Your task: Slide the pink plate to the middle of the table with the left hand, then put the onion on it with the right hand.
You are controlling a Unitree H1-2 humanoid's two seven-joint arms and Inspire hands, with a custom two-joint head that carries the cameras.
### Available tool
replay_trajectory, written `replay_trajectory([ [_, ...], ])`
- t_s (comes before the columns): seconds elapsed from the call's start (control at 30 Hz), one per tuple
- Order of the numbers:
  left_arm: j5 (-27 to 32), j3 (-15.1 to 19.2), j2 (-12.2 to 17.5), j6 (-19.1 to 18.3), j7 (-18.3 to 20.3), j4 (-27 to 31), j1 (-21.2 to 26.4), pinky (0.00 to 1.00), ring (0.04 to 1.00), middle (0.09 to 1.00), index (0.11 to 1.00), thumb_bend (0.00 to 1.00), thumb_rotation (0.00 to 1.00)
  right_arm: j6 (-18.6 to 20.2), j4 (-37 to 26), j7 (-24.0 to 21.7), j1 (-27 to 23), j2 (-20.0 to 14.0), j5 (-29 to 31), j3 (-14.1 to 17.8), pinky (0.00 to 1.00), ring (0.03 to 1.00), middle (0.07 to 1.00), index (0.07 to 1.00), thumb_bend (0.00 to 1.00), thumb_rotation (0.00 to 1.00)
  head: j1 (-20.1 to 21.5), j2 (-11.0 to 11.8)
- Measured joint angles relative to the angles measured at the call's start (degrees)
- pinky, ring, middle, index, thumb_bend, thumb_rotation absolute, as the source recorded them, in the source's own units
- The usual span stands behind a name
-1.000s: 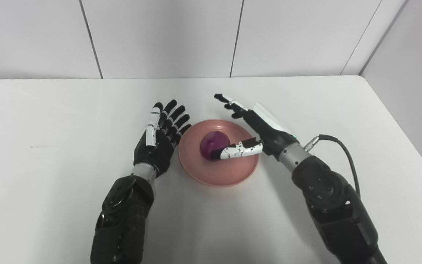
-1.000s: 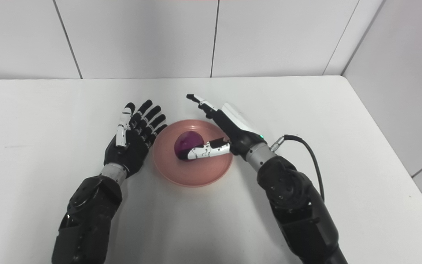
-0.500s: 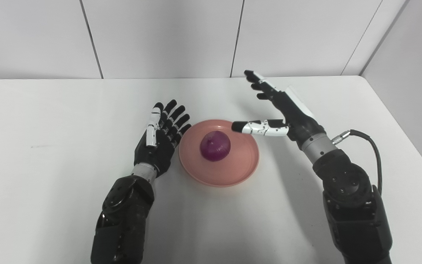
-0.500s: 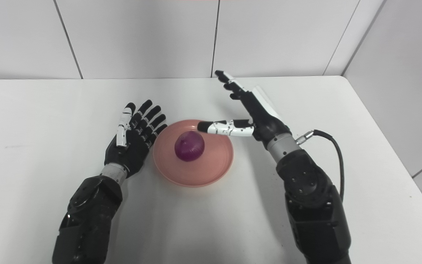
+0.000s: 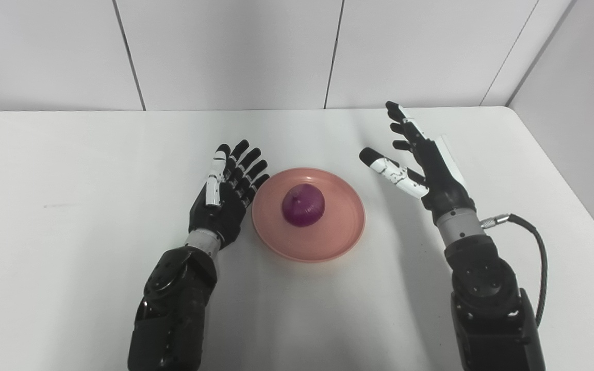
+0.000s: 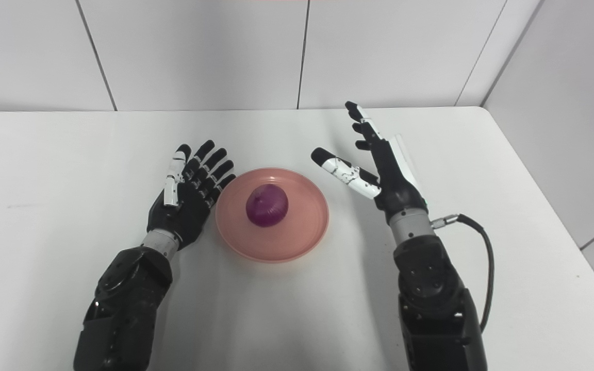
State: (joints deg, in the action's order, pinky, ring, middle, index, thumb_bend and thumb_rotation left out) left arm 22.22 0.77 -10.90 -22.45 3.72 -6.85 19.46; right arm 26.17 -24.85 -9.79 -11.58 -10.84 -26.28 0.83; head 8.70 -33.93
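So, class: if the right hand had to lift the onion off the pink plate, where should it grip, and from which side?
Around the onion's round middle, from above right: the right hand is open there, and the pink plate's rim blocks low approaches.

My right hand [image 5: 431,167] lifted off the onion [image 5: 303,205], pulled back to the right of the pink plate [image 5: 343,234], fingers now spread, thumb no longer over it

plate [image 5: 342,238]: 1 | onion [image 5: 303,204]: 1 | robot hand [image 5: 225,198]: 2 | table [image 5: 70,206]: 1
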Motion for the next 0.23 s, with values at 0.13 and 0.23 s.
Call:
replay_trajectory([
  [0.13, 0.00, 0.03, 0.02, 0.00, 0.03, 0.01, -0.01, 0.92, 0.931, 0.943, 0.933, 0.44, 1.00, 0.01, 0.16, 1.72, 1.18, 0.64, 0.11, 0.05, 0.88, 0.933, 0.958, 0.970, 0.78, 0.99, 0.09, 0.00],
  [0.23, -0.01, 0.02, 0.09, 0.00, 0.07, 0.01, -0.01, 0.92, 0.933, 0.945, 0.935, 0.43, 1.00, 0.00, 0.53, 3.32, 1.38, 2.04, 1.17, 0.85, 0.90, 0.925, 0.946, 0.977, 0.76, 1.00, 0.09, 0.00],
])
